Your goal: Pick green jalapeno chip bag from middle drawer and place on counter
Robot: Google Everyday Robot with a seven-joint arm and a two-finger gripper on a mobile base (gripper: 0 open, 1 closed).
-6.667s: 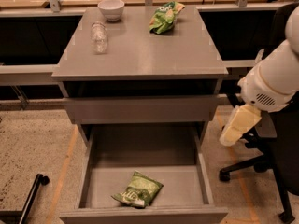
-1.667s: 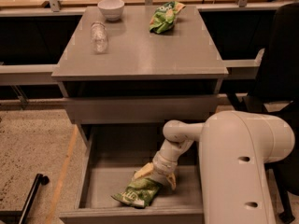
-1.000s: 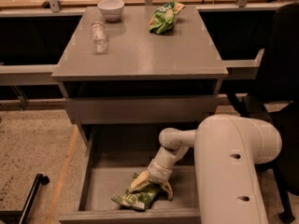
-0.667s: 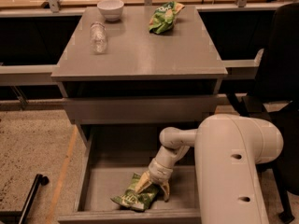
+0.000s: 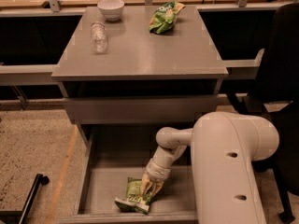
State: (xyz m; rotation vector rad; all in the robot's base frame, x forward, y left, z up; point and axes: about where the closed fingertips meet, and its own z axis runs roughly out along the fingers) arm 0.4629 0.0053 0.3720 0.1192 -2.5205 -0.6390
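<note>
Nearest, the open drawer [image 5: 105, 190] holds the pale green chip bag [image 5: 133, 199], lying flat near its front edge. The dark print on its white end band cannot be read. The tool [image 5: 150, 188] is down on the bag's far end, touching it; it is clamped on the bag. The cream arm [image 5: 229, 167] fills the right foreground. A speckled floor [image 5: 32, 143] lies to the left, a dark chair [image 5: 280, 78] to the right. Farther back, the grey worktop [image 5: 140, 50] carries a clear bottle [image 5: 98, 31] lying down, a white bowl [image 5: 111, 8] and a brighter green bag [image 5: 164, 17] with unreadable print.
</note>
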